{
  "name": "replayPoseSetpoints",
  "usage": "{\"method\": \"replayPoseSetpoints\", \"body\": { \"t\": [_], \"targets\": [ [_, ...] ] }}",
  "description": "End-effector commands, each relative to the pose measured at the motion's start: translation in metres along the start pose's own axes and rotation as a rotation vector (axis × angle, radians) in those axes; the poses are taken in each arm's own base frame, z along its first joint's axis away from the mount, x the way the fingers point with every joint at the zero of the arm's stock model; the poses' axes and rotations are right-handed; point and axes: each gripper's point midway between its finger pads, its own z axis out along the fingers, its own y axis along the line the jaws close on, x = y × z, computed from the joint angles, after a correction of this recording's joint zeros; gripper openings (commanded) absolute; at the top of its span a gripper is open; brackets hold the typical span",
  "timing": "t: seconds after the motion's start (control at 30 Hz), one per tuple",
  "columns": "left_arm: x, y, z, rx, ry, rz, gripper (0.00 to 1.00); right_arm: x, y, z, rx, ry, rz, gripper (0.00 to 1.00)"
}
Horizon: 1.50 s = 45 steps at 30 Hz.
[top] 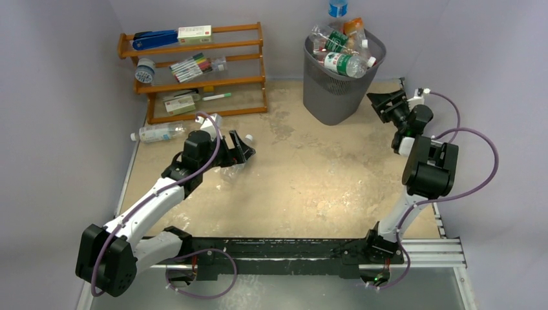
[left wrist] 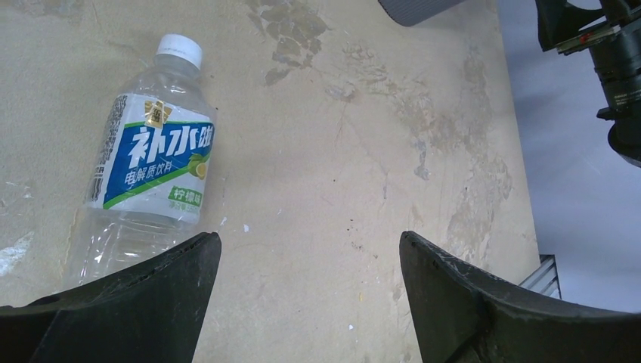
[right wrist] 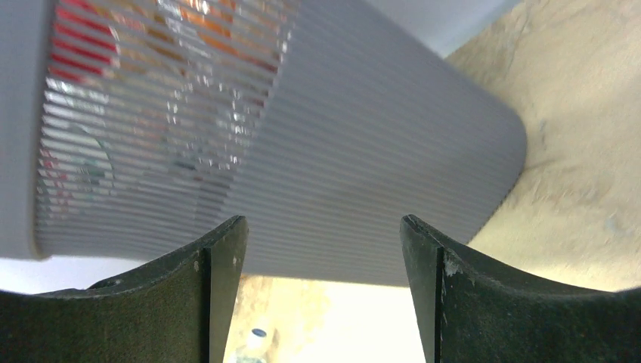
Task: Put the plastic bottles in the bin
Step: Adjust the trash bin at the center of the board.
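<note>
while the left gripper (left wrist: 310,238) stands open and empty, a clear, crinkled bottle (left wrist: 147,162) lies flat on the mottled table (left wrist: 340,151) just beside its left finger, long axis along the reach, white cap pointing away. a second bottle (top: 155,133) lies by the wooden rack (top: 245,81), cap leftward. the right gripper (right wrist: 321,227), jaws apart and empty, faces the bin's (right wrist: 363,151) ribbed grey mesh wall; more bottles (top: 339,55) heap above its rounded rim.

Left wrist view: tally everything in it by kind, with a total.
Plastic bottle: 1
Bin, base corner only: 1
Left gripper fingers: 2
Right arm: 1
Total: 5
</note>
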Motion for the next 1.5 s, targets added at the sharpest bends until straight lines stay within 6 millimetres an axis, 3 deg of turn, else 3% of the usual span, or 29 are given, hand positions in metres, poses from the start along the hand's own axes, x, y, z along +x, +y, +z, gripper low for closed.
{"method": "replayPoseSetpoints", "body": {
  "t": [0.0,0.3,0.57,0.83,1.1,1.47],
  "targets": [
    [-0.011,-0.009,-0.002,0.023,-0.046,0.022,0.88,-0.03,0.015,0.012,-0.078,-0.036,-0.005,0.77],
    [-0.008,-0.004,0.008,0.006,-0.018,0.034,0.89,-0.069,-0.015,0.054,-0.127,-0.083,0.059,0.77],
    [-0.015,-0.006,0.01,-0.006,-0.016,0.049,0.89,-0.088,-0.033,0.082,-0.167,-0.094,0.071,0.77],
    [-0.012,-0.004,0.015,-0.015,-0.001,0.049,0.89,-0.063,-0.05,0.114,-0.249,0.064,0.097,0.77],
    [-0.014,-0.006,0.013,-0.022,-0.001,0.062,0.89,-0.034,-0.037,0.127,-0.325,0.16,0.09,0.77],
    [-0.011,-0.01,0.003,-0.014,-0.012,0.055,0.89,0.001,-0.011,0.103,-0.337,0.194,0.059,0.77]
  ]
}}
